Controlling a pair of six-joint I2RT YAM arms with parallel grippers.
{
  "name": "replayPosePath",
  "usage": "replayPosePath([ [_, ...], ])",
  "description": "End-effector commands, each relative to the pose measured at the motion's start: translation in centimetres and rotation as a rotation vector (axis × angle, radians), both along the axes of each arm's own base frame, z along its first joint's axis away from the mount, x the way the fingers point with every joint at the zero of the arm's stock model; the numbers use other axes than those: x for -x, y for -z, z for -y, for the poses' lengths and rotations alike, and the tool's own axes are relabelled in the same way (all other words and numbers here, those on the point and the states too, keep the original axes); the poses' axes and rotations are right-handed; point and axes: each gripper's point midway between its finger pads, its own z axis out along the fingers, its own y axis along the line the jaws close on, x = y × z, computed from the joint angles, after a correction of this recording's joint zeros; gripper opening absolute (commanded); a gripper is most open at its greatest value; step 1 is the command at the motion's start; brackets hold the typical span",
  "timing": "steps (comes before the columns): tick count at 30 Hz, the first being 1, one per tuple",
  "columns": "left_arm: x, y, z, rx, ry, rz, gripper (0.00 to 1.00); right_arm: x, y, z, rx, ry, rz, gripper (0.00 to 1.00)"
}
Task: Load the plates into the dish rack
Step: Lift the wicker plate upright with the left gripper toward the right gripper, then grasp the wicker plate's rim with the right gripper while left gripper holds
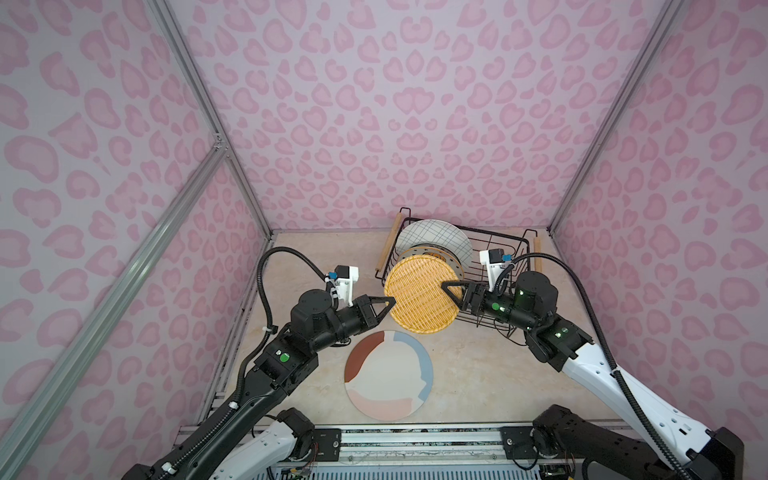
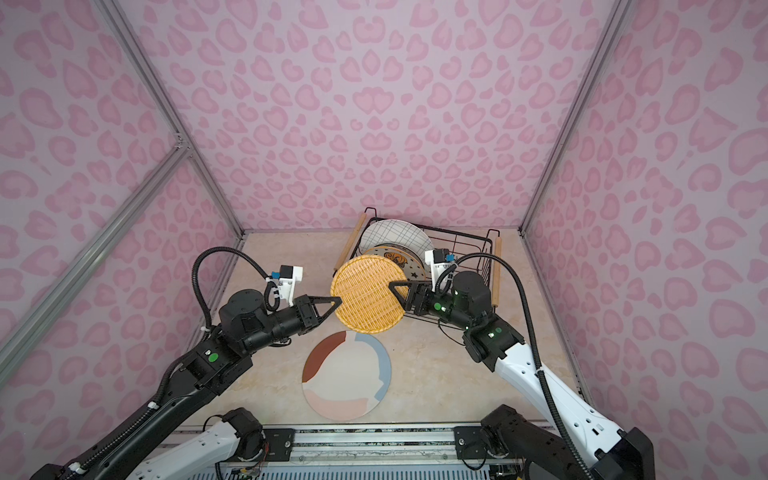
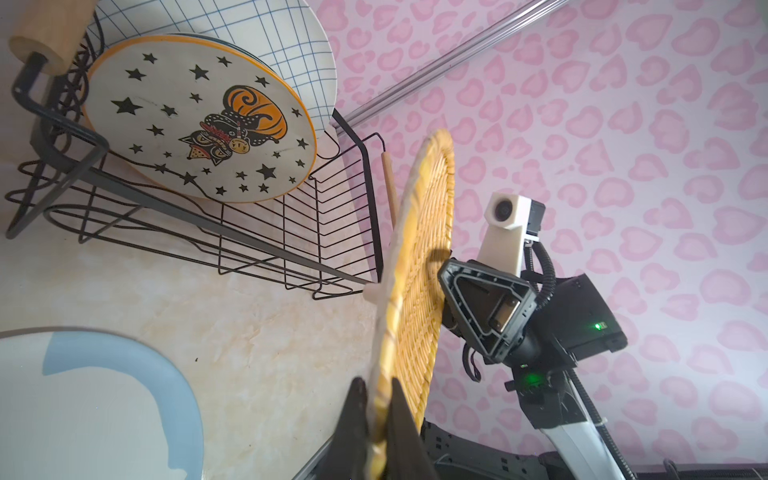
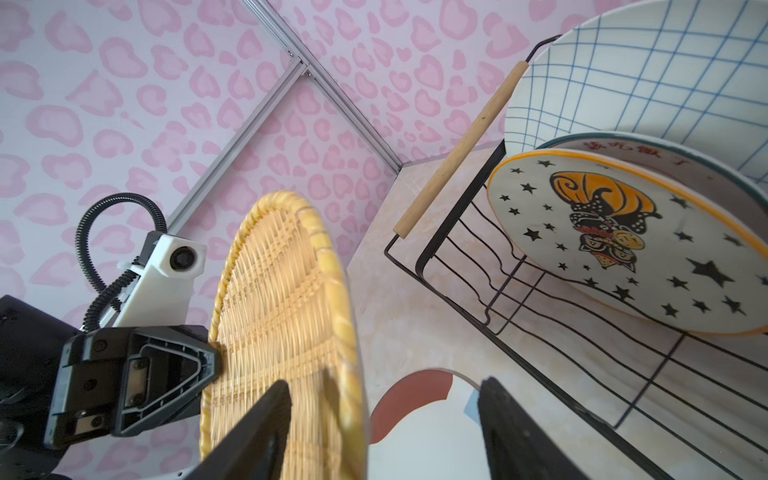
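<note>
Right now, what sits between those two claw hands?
The yellow woven plate, held in the air. The left gripper pinches one rim; the right gripper, jaws open, straddles the opposite rim. Both top views show it.

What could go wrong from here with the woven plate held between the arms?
Only the left end effector grips the woven plate, at its rim; the right end effector stands open around the opposite rim. An early release could drop it onto the pastel plate below. Moving it into the dish rack might knock the leaning star plate.
</note>
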Motion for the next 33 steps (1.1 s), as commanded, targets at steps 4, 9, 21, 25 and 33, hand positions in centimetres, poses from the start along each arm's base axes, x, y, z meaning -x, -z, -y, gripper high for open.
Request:
replayPosePath([
  [4,-0.6,-1.1,-0.4,0.085,0.022,0.04,0.04,1.2,-2.8,-1.3,-0.159,-0.101,0.021,0.57],
  [9,-0.9,-0.7,-0.3,0.105,0.04,0.039,0.04,1.4,-3.2,-1.6,-0.19,-0.118,0.006,0.48],
  [21,-1.0,-0.5,-1.1,0.108,0.027,0.051,0.04,0.7,-3.1,-1.8,-0.229,-0.104,-0.029,0.3],
  [25,-1.1,-0.1,-1.4,0.091,0.016,0.049,0.04,0.6,-3.0,-1.9,-0.241,-0.102,-0.039,0.18],
  [33,-1.1,0.9,-1.5,0.063,0.008,0.044,0.04,0.6,-3.4,-2.1,-0.238,-0.105,-0.037,0.0],
])
